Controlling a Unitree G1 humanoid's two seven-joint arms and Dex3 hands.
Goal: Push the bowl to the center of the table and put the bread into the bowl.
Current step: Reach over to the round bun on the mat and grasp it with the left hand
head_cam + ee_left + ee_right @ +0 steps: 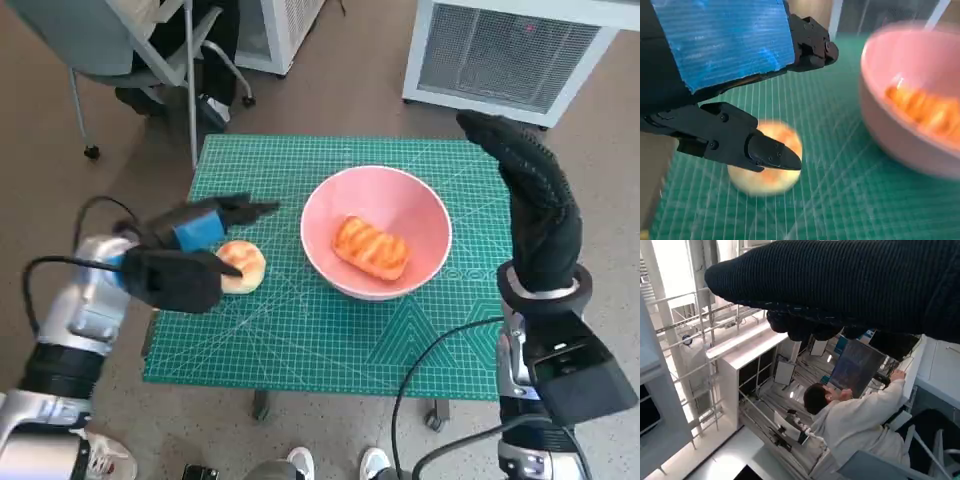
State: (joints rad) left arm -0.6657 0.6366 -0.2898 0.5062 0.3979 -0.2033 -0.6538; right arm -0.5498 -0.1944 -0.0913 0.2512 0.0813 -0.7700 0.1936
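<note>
Left wrist view puts my left hand (740, 100) right over the round bun (765, 162): the fingers (767, 150) are spread, one lying across its top and another (812, 47) reaching past it above the mat, and I hold nothing yet. Whether the lower finger is actually touching the crust I cannot tell, since the picture is blurred there. I judge the bun light and soft, with a glossy top that could slide under a hard fingertip, so I would take it by its sides, low down near the mat, and close gently enough not to crush it. In the head view it sits on the green cutting mat (330, 340) covering the counter, near the robot's left edge and just beside the pink bowl (420, 205), which stands about mid-counter with a long glazed bread (372, 247) already lying in it. The bowl looks smooth, stiff and light enough to skid if bumped, so I would lift the bun clear over its rim. My right hand (535, 205) is raised beside the bowl on the far side, gloved fingers extended and together, flat like a paddle, holding nothing.
</note>
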